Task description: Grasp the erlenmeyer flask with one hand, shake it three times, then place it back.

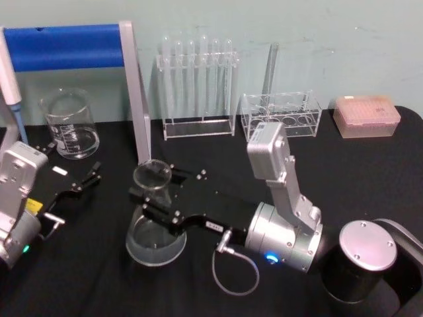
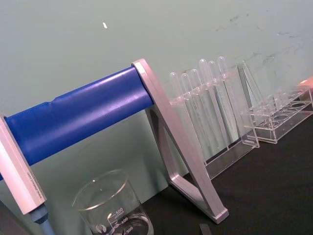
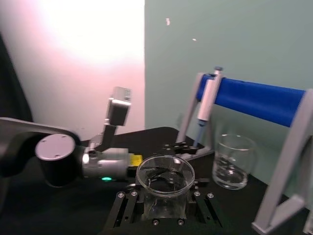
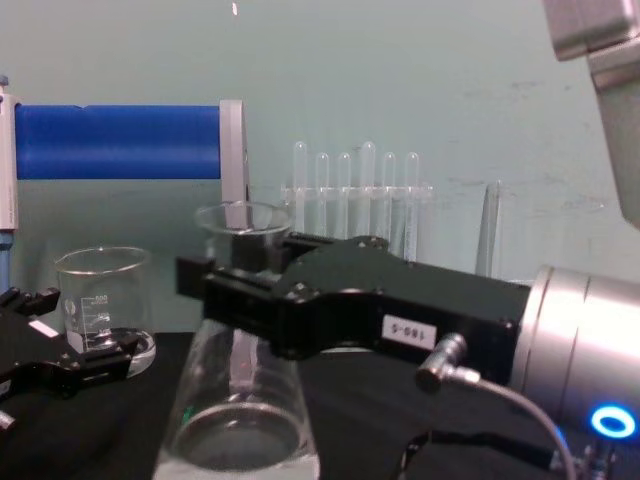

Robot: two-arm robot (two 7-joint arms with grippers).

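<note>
1. Right gripper (image 1: 158,195) straddles the neck of the erlenmeyer flask (image 1: 155,228), jaws closed against the glass.
2. The flask stands upright, its base seemingly off the table (image 1: 344,172). The grasp looks made; the shakes and the set-down apparently remain.
3. Left gripper (image 1: 74,195) idles agape and empty, near the beaker (image 1: 69,125).

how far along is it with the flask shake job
Done: the right gripper is at the erlenmeyer flask. In hand: its jaws look closed on the neck, base seemingly above the black table. Left: shakes cannot be judged from this moment; letting go is not yet done. The left gripper sits parked, open, by the beaker.
</note>
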